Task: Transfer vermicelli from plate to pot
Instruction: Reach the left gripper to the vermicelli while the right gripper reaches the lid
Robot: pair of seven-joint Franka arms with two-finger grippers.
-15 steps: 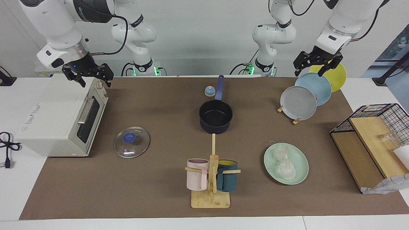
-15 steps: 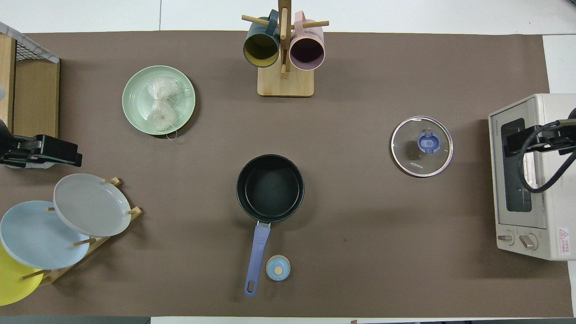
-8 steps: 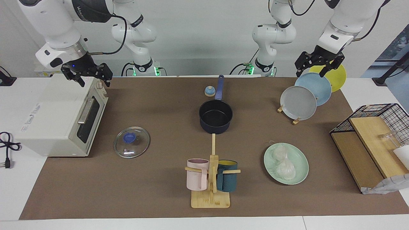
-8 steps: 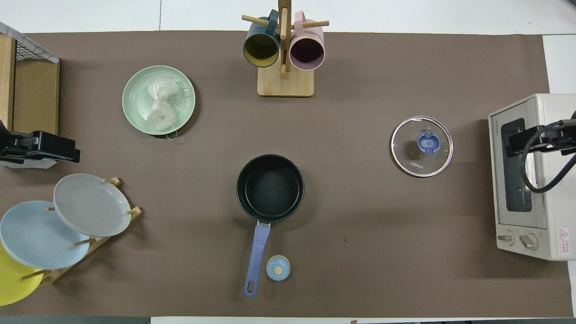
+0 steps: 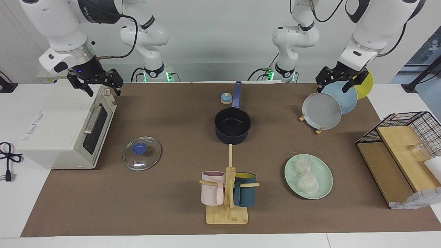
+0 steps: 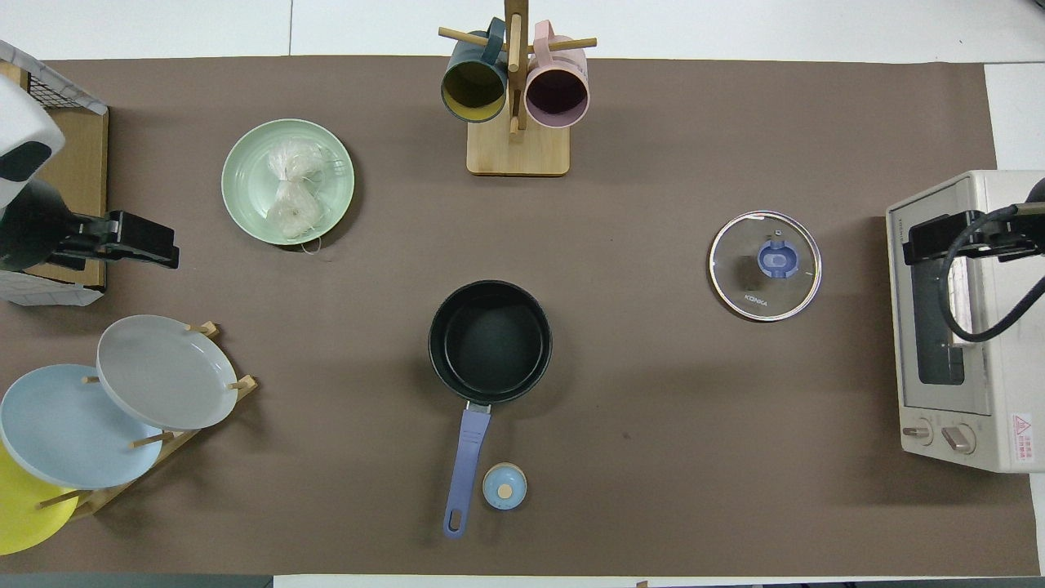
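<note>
My left tool (image 5: 338,80), fingers spread, has swung from the wooden rack toward the round mint-green plate (image 5: 324,171); the right tool (image 5: 95,82) waits, spread, over the toaster oven (image 5: 62,124). I count two translucent whitish vermicelli nests (image 5: 304,174) on that plate and one empty navy pot (image 5: 232,126).

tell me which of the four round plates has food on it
The pale mint-green plate, lying flat with the whitish vermicelli on it; the grey, blue and yellow plates stand bare in the wooden rack.
</note>
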